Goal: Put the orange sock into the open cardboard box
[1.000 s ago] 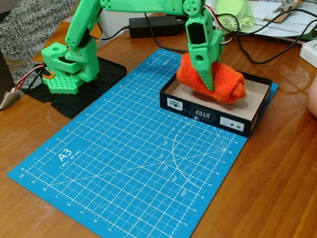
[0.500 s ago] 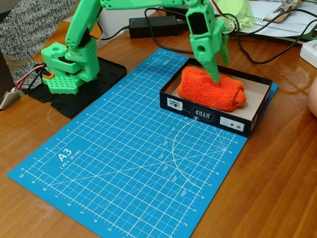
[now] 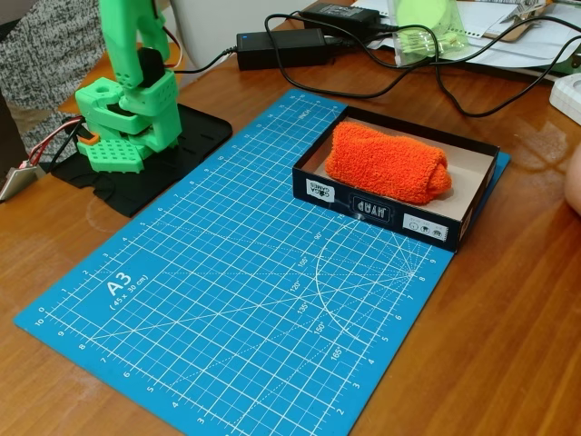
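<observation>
The orange sock point(image 3: 386, 163), a fuzzy rolled bundle, lies inside the open cardboard box point(image 3: 396, 211), resting on its tan floor with nothing touching it. The box is shallow and black outside, with white labels on its near wall. It stands on the right part of the blue mat. The green arm's base point(image 3: 123, 123) stands on a black plate at the left, and its lower link rises out past the top edge of the fixed view.
A blue A3 cutting mat point(image 3: 227, 291) covers the wooden table. A black power adapter point(image 3: 286, 47), cables and papers lie along the back. A speckled grey fabric point(image 3: 45, 45) is at the upper left, and part of a hand point(image 3: 574, 186) at the right edge.
The gripper opened and let go of the orange sock, which settled flat in the box. The arm then lifted and swung back left, out of the picture.
</observation>
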